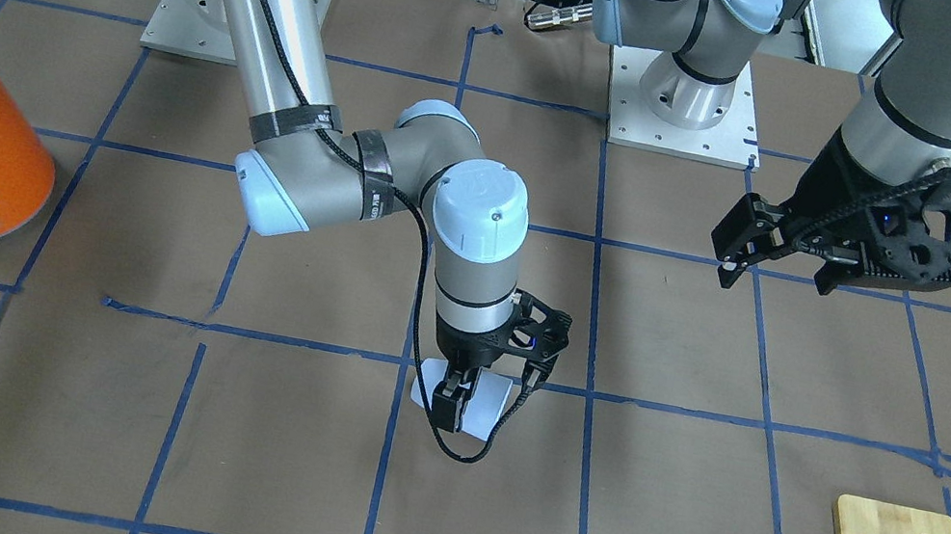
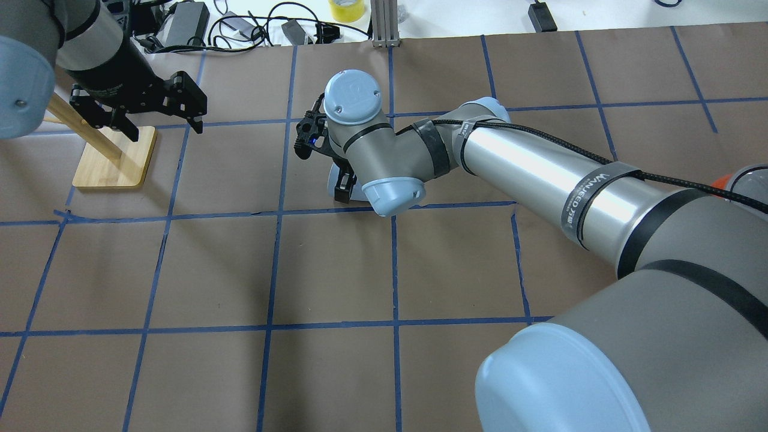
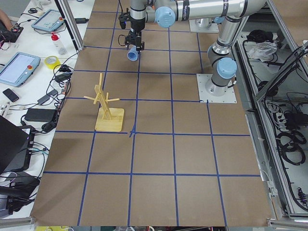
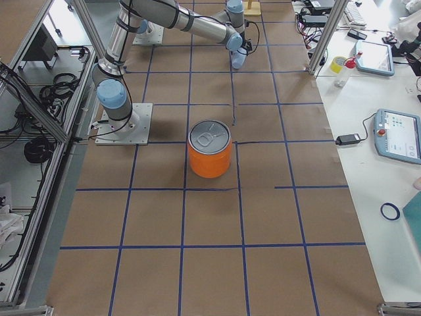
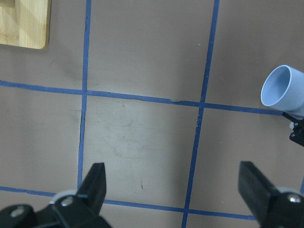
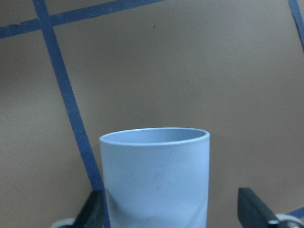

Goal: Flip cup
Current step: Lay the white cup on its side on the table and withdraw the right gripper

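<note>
Plainly, the cup lies on its side near the middle of the table; our right gripper straddles it, spread, not yet pinching. We judge it light, smooth, slightly squashy, so pinch mid-wall gently. Our left gripper hovers apart, spread and empty.

Surface: a table covered edge to edge in brown paper, flat and lightly scuffed.
Markings: blue tape lays a grid of large squares across it.
Side furniture: a white bench runs along one long edge and carries tablets.
Frame: an aluminium post stands at the table's edge.
Light: even, from above, with soft shadows.
</note>
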Robot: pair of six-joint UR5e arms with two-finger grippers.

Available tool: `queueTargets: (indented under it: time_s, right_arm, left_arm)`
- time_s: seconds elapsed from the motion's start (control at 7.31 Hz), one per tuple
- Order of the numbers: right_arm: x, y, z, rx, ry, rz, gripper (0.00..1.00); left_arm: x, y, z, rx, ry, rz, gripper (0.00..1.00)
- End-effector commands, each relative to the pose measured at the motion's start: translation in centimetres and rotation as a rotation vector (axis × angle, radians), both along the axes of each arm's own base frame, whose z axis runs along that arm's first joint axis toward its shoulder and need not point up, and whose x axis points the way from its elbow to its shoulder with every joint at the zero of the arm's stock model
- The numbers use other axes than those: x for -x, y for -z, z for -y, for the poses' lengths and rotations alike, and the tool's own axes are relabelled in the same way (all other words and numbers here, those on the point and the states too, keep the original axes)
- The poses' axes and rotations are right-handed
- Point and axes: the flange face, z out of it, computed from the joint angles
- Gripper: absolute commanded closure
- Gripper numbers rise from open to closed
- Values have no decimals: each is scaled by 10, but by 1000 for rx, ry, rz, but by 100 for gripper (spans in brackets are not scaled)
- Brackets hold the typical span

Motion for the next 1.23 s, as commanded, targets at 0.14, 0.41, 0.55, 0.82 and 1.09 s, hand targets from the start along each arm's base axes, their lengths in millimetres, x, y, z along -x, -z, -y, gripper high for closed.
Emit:
queueTargets:
  time_s: [0.14, 0.41, 0.55, 0.82, 1.09]
  right_arm:
    - [59, -73, 15, 6, 95, 1, 0]
    - [164, -138, 28, -65, 247, -23, 0]
    - [200, -169, 18, -101, 319, -27, 0]
    - [237, -206, -3, -152, 493, -34, 0]
    - [243, -229, -25, -192, 747, -10, 0]
  left_arm:
    - [-1, 14, 6, -28, 3, -5, 0]
    - [14, 51, 23, -35, -8, -178, 0]
    - [27, 76, 30, -42, -33, -311, 0]
    - [42, 131, 53, 6, -68, -406, 0]
    - [72, 178, 69, -11, -58, -511, 0]
